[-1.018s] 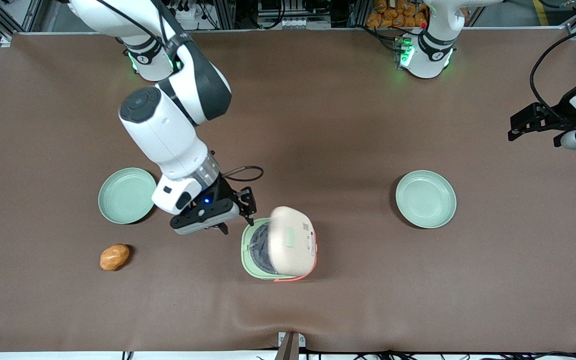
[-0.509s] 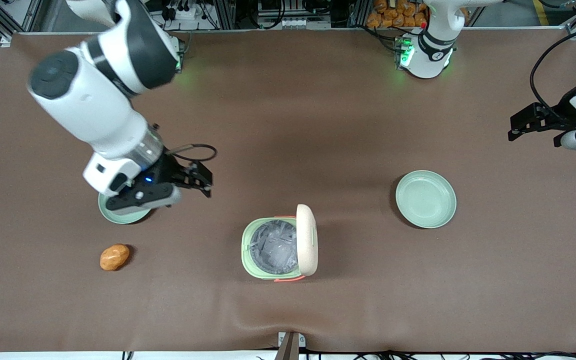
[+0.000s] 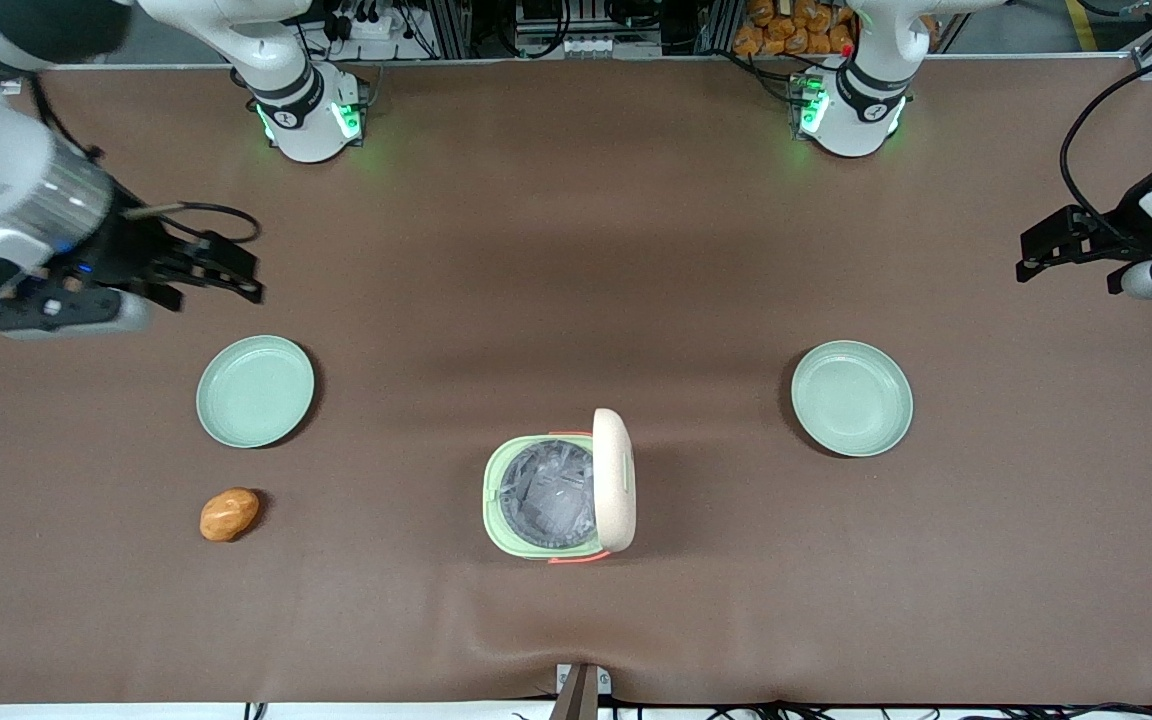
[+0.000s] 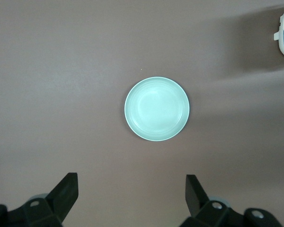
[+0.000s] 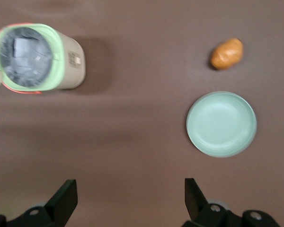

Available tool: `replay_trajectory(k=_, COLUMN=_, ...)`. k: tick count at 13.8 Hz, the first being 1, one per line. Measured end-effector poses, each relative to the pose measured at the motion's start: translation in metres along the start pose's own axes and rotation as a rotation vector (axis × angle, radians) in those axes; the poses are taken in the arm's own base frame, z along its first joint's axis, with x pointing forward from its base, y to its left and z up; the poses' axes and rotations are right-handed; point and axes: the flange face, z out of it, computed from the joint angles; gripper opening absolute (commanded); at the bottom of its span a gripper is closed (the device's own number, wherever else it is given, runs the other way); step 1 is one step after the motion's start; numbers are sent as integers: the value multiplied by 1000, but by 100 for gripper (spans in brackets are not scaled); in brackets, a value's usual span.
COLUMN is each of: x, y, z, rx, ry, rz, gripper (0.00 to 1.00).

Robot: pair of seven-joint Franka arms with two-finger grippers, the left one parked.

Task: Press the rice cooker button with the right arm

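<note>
The rice cooker point(image 3: 556, 495) stands near the front edge of the table at mid-width, its cream lid point(image 3: 613, 480) swung upright and the grey pot point(image 3: 548, 492) with pale green rim exposed. It also shows in the right wrist view point(image 5: 35, 57), lid open. My right gripper point(image 3: 228, 270) hangs high over the working arm's end of the table, well away from the cooker and farther from the front camera than the nearby mint plate. Its fingers point(image 5: 66, 198) are spread wide and empty, over bare brown cloth.
A mint-green plate point(image 3: 255, 390) and an orange potato-like lump point(image 3: 229, 513) lie toward the working arm's end; both show in the right wrist view, plate point(image 5: 221, 124) and lump point(image 5: 226, 53). A second mint plate point(image 3: 851, 398) lies toward the parked arm's end.
The cooker's lid has swung from tilted to fully upright. My right gripper has drawn away from the cooker, up and out toward the working arm's end of the table.
</note>
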Motion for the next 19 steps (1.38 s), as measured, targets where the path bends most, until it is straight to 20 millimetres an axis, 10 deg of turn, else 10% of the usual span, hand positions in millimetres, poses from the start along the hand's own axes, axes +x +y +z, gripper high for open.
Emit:
replay_trajectory(k=10, x=-24, y=132, z=-34, rx=-86, ry=-26, rz=93, gripper=100)
replay_trajectory(k=19, x=-24, y=131, z=-29, rx=-120, ry=-28, rz=74, gripper=100)
